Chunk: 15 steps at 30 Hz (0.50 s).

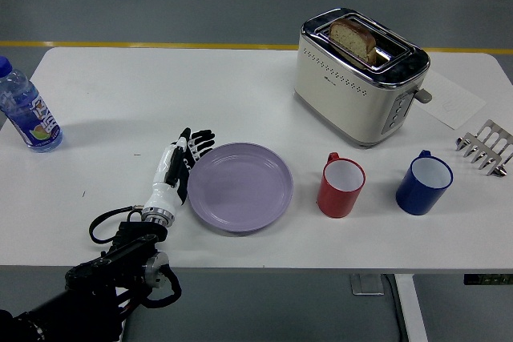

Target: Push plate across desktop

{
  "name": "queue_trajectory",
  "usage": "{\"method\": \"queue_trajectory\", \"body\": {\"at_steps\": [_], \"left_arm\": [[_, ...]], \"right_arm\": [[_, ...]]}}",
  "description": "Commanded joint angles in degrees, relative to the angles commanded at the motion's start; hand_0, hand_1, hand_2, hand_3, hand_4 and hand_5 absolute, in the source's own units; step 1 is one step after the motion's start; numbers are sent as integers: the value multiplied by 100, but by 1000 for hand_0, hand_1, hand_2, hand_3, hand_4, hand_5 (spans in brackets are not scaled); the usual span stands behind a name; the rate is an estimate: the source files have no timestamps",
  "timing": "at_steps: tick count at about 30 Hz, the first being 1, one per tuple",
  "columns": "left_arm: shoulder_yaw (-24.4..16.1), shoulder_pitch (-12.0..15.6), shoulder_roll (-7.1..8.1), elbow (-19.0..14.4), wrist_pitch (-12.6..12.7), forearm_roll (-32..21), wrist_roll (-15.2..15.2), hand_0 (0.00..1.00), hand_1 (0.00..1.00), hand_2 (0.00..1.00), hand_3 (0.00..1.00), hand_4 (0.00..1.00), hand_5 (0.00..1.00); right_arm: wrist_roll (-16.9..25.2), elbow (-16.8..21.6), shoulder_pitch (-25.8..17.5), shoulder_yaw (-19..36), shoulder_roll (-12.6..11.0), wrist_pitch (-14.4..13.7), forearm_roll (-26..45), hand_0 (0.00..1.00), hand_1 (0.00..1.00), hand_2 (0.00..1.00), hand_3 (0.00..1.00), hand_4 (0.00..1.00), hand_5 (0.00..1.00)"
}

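White table (240, 86) first, one only, bearing everything else. One cream toaster (359, 76) well beyond the plate and to its right, a single bread slice (353, 38) in one slot. One lilac plate (240, 187), flat near the front edge. Left hand (176, 167) edge-on against the plate's left rim, fingers spread apart, clamping nothing. Right of the plate: one red mug (341, 186) just beside, one blue mug (423, 182) farther right. Far left of the plate, one water bottle (26, 111). Likely trouble: plate rim striking the red mug, tipping it.
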Motion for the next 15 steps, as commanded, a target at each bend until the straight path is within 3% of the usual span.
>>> {"method": "queue_trajectory", "body": {"at_steps": [9, 15], "left_arm": [[-221, -60, 0, -2, 79, 120, 0, 720, 739, 708, 624, 455, 998], [-732, -92, 0, 19, 196, 297, 0, 722, 737, 709, 625, 455, 998]], "right_arm": [[-3, 0, 0, 0, 5, 1, 3, 672, 649, 680, 601, 451, 210], [-6, 0, 2, 12, 2, 3, 10, 672, 649, 681, 601, 452, 210]]}}
